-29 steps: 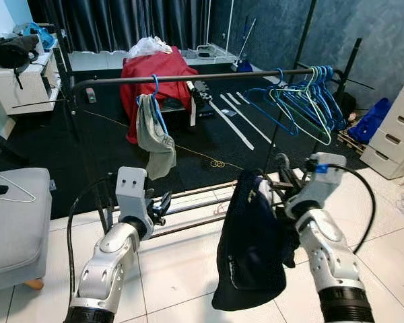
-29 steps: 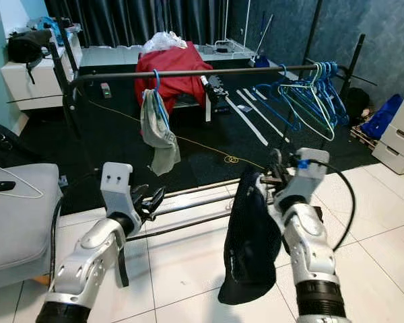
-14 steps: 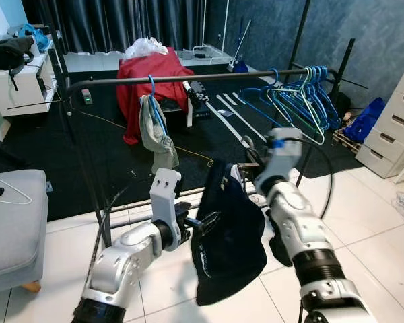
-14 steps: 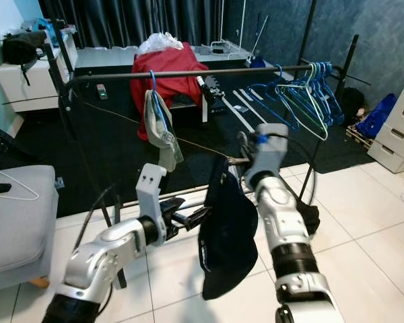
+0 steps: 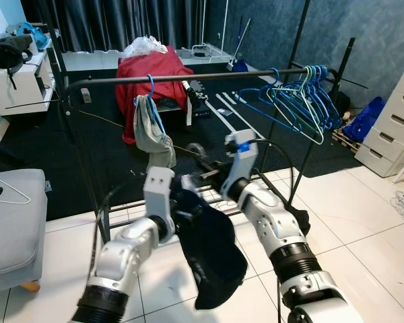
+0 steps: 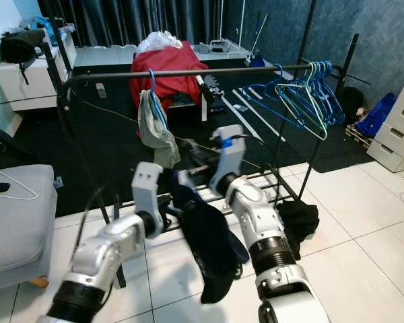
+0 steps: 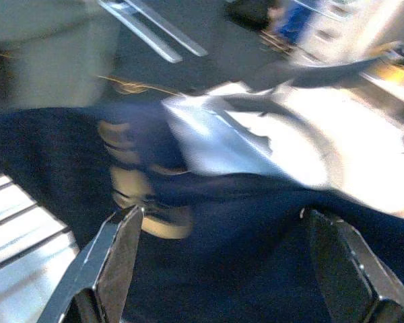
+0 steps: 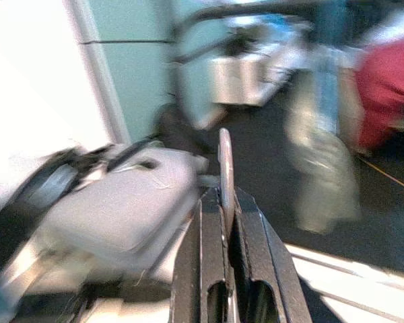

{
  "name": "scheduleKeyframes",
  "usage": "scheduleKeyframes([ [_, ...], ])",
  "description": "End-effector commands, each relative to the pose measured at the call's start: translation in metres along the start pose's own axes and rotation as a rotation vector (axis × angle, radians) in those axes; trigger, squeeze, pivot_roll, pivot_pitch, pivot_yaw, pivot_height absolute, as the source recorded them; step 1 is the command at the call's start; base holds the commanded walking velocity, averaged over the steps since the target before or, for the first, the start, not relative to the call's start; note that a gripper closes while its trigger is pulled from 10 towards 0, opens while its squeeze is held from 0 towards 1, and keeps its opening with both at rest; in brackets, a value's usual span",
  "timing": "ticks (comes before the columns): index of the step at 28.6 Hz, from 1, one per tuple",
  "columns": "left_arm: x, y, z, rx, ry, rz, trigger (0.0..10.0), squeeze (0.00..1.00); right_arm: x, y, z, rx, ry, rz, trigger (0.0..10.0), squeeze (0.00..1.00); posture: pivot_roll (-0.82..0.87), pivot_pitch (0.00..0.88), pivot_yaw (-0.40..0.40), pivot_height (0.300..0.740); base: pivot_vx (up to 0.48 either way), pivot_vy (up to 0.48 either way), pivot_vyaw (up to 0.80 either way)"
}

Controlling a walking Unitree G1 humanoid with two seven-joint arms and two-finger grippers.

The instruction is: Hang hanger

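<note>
The clothes rail is standing ahead, well above both tools, with a grey garment hanging on a blue hanger and a bunch of empty blue hangers at its far right end. To hang this one well, I judge the hook needs lifting clear over a bare stretch of rail between those two, then lowering until it seats.

The dark navy garment on its hanger is drooping between the arms, below the rail. The right tool is clenching a thin hanger wire. The left tool is spreading released around the navy cloth.
</note>
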State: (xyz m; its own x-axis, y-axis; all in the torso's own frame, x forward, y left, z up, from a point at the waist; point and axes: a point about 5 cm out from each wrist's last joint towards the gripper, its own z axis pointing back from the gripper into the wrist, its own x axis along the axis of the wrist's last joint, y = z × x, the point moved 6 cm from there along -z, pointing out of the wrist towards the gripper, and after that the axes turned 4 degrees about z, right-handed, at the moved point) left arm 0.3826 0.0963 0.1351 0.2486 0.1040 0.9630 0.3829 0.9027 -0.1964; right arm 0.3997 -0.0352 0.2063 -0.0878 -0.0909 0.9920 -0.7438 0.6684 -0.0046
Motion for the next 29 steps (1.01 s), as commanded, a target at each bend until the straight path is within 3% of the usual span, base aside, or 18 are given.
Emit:
scheduleKeyframes([
  [1,-0.007,0.012,0.007,0.018,0.013,-0.041,10.0,0.00,0.008,0.012,0.007,0.106,-0.026,0.022,10.0,0.00,-0.10,0.039,-0.045,0.740,0.000,0.000,0.00],
  [2,-0.007,0.012,0.007,0.018,0.013,-0.041,10.0,0.00,0.008,0.012,0.007,0.106,-0.026,0.022,10.0,0.00,-0.10,0.039,-0.045,0.740,0.000,0.000,0.00],
  [3,-0.007,0.023,0.013,0.043,0.008,-0.081,10.0,0.00,0.009,0.015,0.015,0.156,-0.030,0.056,10.0,0.00,-0.10,0.033,-0.046,0.740,0.000,0.000,0.00],
  [5,-0.007,0.023,0.013,0.043,0.008,-0.081,10.0,0.00,0.009,0.015,0.015,0.156,-0.030,0.056,10.0,0.00,-0.10,0.033,-0.046,0.740,0.000,0.000,0.00],
  [6,-0.002,0.037,0.021,0.095,-0.020,-0.124,10.0,0.00,0.014,0.012,0.024,0.165,-0.048,0.129,10.0,0.00,-0.10,0.025,-0.050,0.740,0.000,0.000,0.00],
  [7,-0.002,0.037,0.021,0.095,-0.020,-0.124,10.0,0.00,0.014,0.012,0.024,0.165,-0.048,0.129,10.0,0.00,-0.10,0.025,-0.050,0.740,0.000,0.000,0.00],
  [8,0.005,0.051,0.029,0.146,-0.043,-0.169,10.0,0.00,0.017,0.006,0.035,0.174,-0.055,0.252,10.0,0.00,-0.10,0.032,-0.053,0.740,0.000,0.000,0.00],
  [9,0.005,0.051,0.029,0.146,-0.043,-0.169,10.0,0.00,0.017,0.006,0.035,0.174,-0.055,0.252,10.0,0.00,-0.10,0.032,-0.053,0.740,0.000,0.000,0.00],
  [11,0.014,0.059,0.042,0.152,-0.081,-0.162,10.0,0.00,0.028,0.006,0.064,0.276,-0.111,0.297,10.0,0.00,-0.10,0.040,-0.057,0.740,0.000,0.000,0.00],
  [13,0.017,0.054,0.048,0.107,-0.103,-0.143,10.0,0.00,0.025,0.013,0.085,0.399,-0.100,0.278,10.0,0.00,-0.10,0.040,-0.058,0.740,0.000,0.000,0.00],
  [17,0.017,0.048,0.051,0.062,-0.106,-0.159,10.0,0.00,0.022,0.011,0.093,0.424,-0.079,0.273,10.0,0.00,-0.10,0.043,-0.066,0.740,0.000,0.000,0.00],
  [18,0.015,0.034,0.059,-0.039,-0.108,-0.210,10.0,0.00,0.025,0.008,0.104,0.438,-0.073,0.279,10.0,0.00,-0.11,0.045,-0.073,0.740,0.000,0.000,0.00],
  [21,0.012,0.028,0.066,-0.095,-0.108,-0.285,10.0,0.00,0.035,0.005,0.108,0.433,-0.099,0.264,10.0,0.00,-0.11,0.048,-0.077,0.740,0.000,0.000,0.00],
  [22,0.006,0.031,0.075,-0.115,-0.107,-0.364,10.0,0.00,0.048,0.006,0.113,0.451,-0.125,0.220,10.0,0.00,-0.11,0.049,-0.078,0.740,0.000,0.000,0.00],
  [25,0.004,0.032,0.079,-0.116,-0.109,-0.401,10.0,0.00,0.052,0.008,0.116,0.467,-0.134,0.211,10.0,0.00,-0.11,0.053,-0.080,0.740,0.000,0.000,0.00],
  [26,0.007,0.028,0.086,-0.160,-0.154,-0.419,10.0,0.00,0.061,0.007,0.126,0.503,-0.126,0.140,10.0,0.00,-0.11,0.061,-0.081,0.740,0.000,0.000,0.00],
  [28,0.008,0.025,0.089,-0.185,-0.168,-0.416,10.0,0.00,0.065,0.006,0.131,0.515,-0.125,0.110,10.0,0.00,-0.11,0.061,-0.080,0.740,0.000,0.000,0.00],
  [29,0.007,0.024,0.091,-0.199,-0.174,-0.415,10.0,0.30,0.071,0.004,0.134,0.519,-0.134,0.083,10.0,0.00,-0.11,0.061,-0.080,0.740,0.000,0.000,0.00],
])
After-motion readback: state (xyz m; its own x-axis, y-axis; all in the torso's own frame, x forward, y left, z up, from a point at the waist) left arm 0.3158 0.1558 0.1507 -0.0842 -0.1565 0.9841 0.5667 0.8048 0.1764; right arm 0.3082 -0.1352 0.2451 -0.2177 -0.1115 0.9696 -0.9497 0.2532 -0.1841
